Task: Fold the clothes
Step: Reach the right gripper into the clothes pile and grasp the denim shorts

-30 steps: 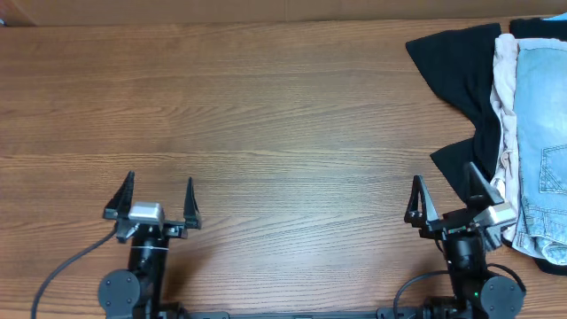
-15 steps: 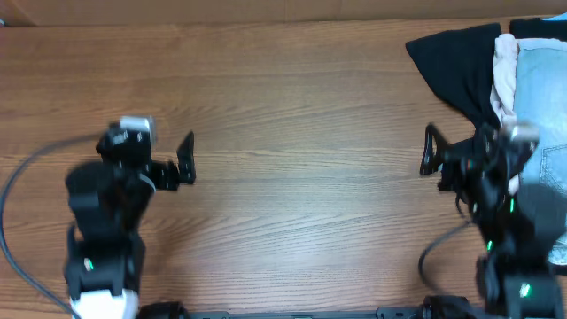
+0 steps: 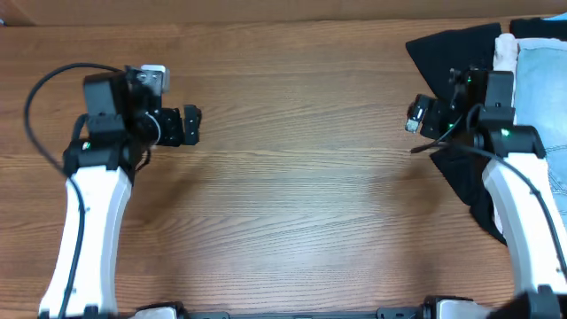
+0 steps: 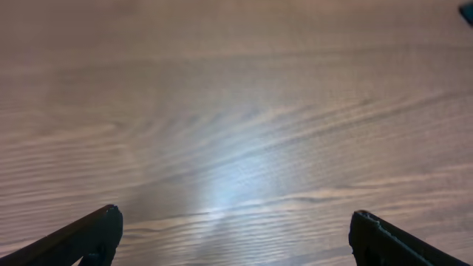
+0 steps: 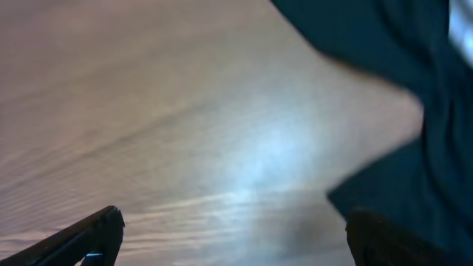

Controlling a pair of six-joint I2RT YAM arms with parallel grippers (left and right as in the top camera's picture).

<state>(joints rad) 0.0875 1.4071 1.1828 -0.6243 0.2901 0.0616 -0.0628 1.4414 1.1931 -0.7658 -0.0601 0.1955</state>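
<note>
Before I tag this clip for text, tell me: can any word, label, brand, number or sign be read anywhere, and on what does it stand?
None can be read.
The denim shorts, black garment and cream garment show no tag or print.
The table shows only wood grain.
The left arm and right arm show no legible label.
Both wrist views are blurred and show no lettering.

Left claw spread wide above table.
</note>
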